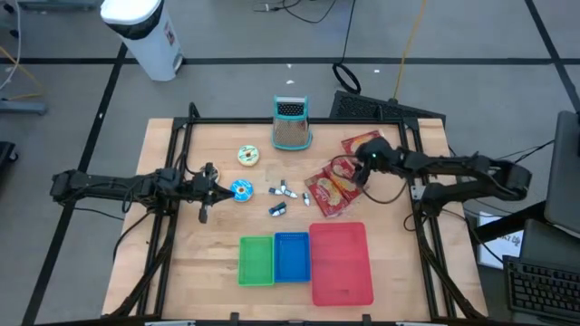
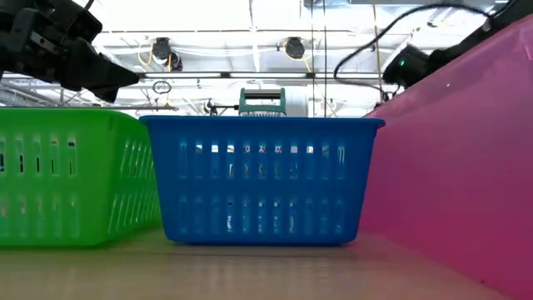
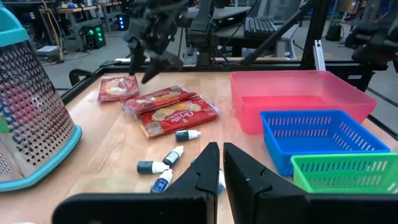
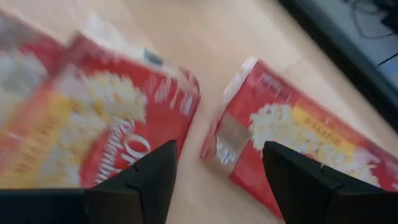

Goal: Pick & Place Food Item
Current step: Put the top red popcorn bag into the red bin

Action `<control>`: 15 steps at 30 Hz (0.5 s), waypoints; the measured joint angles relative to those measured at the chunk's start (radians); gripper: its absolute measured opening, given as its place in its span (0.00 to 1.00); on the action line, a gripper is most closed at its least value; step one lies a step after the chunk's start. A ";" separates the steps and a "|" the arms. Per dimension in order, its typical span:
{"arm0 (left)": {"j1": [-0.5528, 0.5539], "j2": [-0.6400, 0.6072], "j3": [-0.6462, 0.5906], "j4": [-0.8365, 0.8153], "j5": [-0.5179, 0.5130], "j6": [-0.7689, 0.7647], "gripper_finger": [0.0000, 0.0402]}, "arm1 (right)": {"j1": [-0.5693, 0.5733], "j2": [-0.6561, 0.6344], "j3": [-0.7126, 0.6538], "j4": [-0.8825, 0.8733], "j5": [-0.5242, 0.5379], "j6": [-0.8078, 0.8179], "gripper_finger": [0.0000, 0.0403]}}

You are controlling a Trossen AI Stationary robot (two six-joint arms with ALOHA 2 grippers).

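A: Where are the popcorn bags (image 1: 331, 188)?
B: On the table (image 1: 199, 263) behind the pink bin (image 1: 342, 263); the right gripper (image 4: 217, 167) hovers over them, fingers spread, holding nothing.
A: And the left gripper (image 3: 222, 163)?
B: Closed, empty, near the blue donut

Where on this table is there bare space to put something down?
Bare wood lies left of the green basket and along the table's left side. All three baskets look empty. It is crowded around the popcorn packets, the small bottles and the grater.
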 joint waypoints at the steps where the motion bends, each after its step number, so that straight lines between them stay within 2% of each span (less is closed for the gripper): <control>1: 0.000 0.000 0.000 0.000 0.000 0.000 0.06 | -0.008 0.020 0.000 0.007 -0.001 -0.012 0.55; 8: 0.000 0.000 0.000 0.000 0.000 0.000 0.06 | -0.028 0.115 0.000 0.033 -0.024 -0.077 0.51; 15: 0.000 0.000 0.000 0.000 0.000 0.000 0.06 | -0.062 0.166 0.000 0.071 0.025 -0.123 0.45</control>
